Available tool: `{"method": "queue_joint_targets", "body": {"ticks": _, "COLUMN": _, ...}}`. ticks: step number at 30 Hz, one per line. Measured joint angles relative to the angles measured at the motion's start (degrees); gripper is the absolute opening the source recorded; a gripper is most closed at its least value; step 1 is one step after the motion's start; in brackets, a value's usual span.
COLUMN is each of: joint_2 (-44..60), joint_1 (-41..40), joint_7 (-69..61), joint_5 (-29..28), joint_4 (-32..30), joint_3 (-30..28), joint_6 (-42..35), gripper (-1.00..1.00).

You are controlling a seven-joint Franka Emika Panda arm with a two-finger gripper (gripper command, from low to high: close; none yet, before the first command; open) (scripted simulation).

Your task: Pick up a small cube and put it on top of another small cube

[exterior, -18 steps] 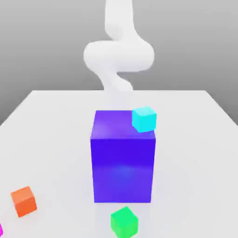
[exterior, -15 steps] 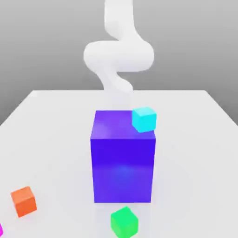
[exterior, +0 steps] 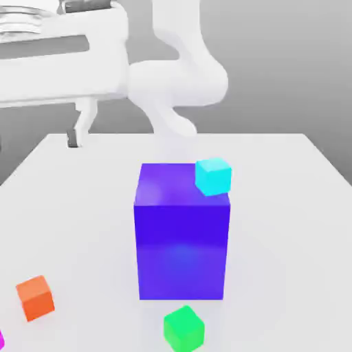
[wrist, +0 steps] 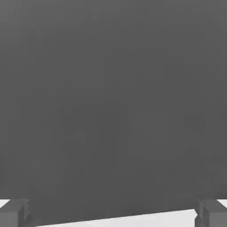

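You see no brand, label or writing on anything here; every block is plain.

Count the blocks in the exterior view: one big blue block (exterior: 181,234) standing in the middle of the white table (exterior: 289,206), and four small cubes. One cyan cube (exterior: 213,176) sits at the big block's top corner, on the exterior view's right. One orange cube (exterior: 35,297) lies on the table toward the exterior view's left, near the front. One green cube (exterior: 184,328) lies on the table just in front of the big block, apart from it. One pink cube (exterior: 1,339) shows as a sliver at the picture's left edge, near the bottom corner, just beyond the orange cube; most of it is cut off.

You have one white arm (exterior: 175,82), rising behind the big block and bending across the top toward the exterior view's left. One finger (exterior: 79,127) hangs down there, above the table's far left corner, well apart from every cube.

In the hand view the gripper (wrist: 113,213) has its two dark fingertips (wrist: 13,213) at opposite edges of the picture, spread wide, with nothing between them but grey backdrop and a strip of white table.
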Motion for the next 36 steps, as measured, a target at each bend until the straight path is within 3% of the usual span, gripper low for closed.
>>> {"method": "queue_joint_targets", "body": {"ticks": 8, "joint_2": 16.51, "joint_1": -5.47, "joint_7": -7.13, "joint_5": 4.48, "joint_4": 3.02, "joint_3": -1.33, "joint_6": 2.72, "gripper": 0.0}}
{"method": "queue_joint_targets", "body": {"ticks": 15, "joint_2": 30.14, "joint_1": -10.35, "joint_7": -11.21, "joint_5": 5.13, "joint_4": 5.46, "joint_3": -2.63, "joint_6": 5.72, "gripper": 0.0}}
{"method": "queue_joint_targets", "body": {"ticks": 19, "joint_2": 38.33, "joint_1": -13.19, "joint_7": -13.5, "joint_5": 7.53, "joint_4": 7.46, "joint_3": -0.32, "joint_6": 10.54, "gripper": 0.0}}
{"method": "queue_joint_targets", "body": {"ticks": 20, "joint_2": 39.97, "joint_1": -13.66, "joint_7": -14.07, "joint_5": 8.35, "joint_4": 7.89, "joint_3": 0.28, "joint_6": 11.66, "gripper": -1.0}}
{"method": "queue_joint_targets", "body": {"ticks": 26, "joint_2": 40.77, "joint_1": -13.95, "joint_7": -14.39, "joint_5": 8.73, "joint_4": 8.11, "joint_3": 0.64, "joint_6": 12.15, "gripper": -1.0}}
{"method": "queue_joint_targets", "body": {"ticks": 30, "joint_2": 35.08, "joint_1": -11.83, "joint_7": -12.8, "joint_5": 6.4, "joint_4": 6.56, "joint_3": -2.11, "joint_6": 7.99, "gripper": -1.0}}
{"method": "queue_joint_targets", "body": {"ticks": 36, "joint_2": 22.09, "joint_1": -7.13, "joint_7": -22.86, "joint_5": -5.94, "joint_4": 4.28, "joint_3": -3.25, "joint_6": 1.94, "gripper": -1.0}}
